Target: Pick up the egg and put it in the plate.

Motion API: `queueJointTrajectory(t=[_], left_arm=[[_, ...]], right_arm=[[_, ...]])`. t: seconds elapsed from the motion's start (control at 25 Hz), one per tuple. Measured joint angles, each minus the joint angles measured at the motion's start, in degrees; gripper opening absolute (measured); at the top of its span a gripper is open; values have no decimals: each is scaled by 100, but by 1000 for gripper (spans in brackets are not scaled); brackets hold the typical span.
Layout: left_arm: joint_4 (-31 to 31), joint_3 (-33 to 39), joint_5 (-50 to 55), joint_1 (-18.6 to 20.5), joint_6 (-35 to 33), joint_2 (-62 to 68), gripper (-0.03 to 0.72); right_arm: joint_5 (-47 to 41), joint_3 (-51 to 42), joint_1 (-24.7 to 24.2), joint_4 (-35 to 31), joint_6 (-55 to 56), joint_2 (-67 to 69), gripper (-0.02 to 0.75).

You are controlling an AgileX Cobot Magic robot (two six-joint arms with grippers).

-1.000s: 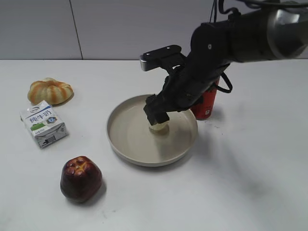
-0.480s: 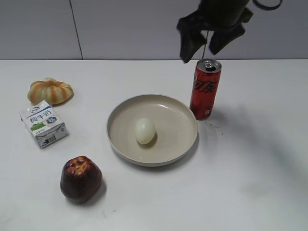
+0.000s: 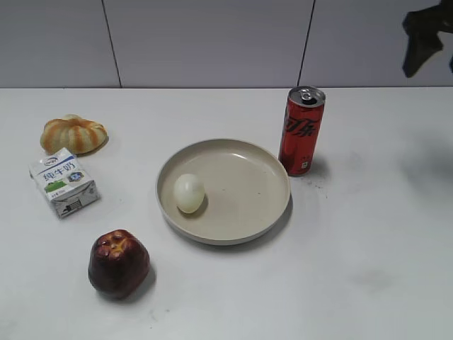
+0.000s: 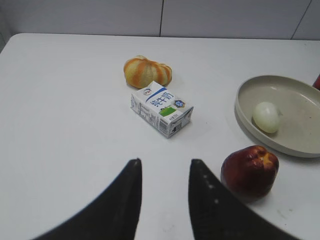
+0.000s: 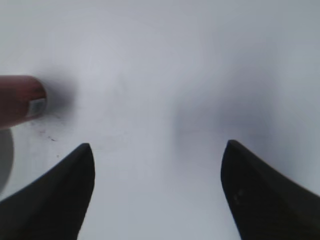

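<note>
the egg (image 3: pixel 189 193) lies inside the plate (image 3: pixel 265 167), on its left part close to the raised rim, resting on its side — nothing touches it. the plate sits near the middle of the white counter (image 3: pixel 368 241). a red can (image 3: pixel 301 130) stands upright just beside the plate's far right edge. to the left, well apart from the plate, a small milk carton (image 3: pixel 63 182) lies on the counter, with an orange-and-cream ribbed pumpkin-like piece (image 3: pixel 73 134) just behind it. a dark red apple (image 3: pixel 118 262) sits in front, near the plate's lower left.

the right hand (image 5: pixel 157 172) is empty with its fingers spread wide, above bare counter to the right of the can; in the exterior view it shows only as a dark shape at the top right corner. the left hand (image 4: pixel 164 172) is empty too, fingers a narrow gap apart, hanging over the counter short of the carton.
</note>
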State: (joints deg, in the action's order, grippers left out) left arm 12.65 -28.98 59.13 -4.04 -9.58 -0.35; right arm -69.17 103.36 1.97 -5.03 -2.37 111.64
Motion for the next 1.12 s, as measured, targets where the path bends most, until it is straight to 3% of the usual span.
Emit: queueJointTrajectory(t=[0.2, 0.68, 1.12], left_arm=[[0, 0, 0, 0, -1, 0, 234], [0, 0, 0, 0, -1, 0, 234], [0, 0, 0, 0, -5, 0, 234]], right_arm=[[0, -1190, -366, 69, -5, -944, 593], [256, -4978, -366, 100, -132, -4850, 593], [936, -7273, -366, 100, -132, -8114, 593]])
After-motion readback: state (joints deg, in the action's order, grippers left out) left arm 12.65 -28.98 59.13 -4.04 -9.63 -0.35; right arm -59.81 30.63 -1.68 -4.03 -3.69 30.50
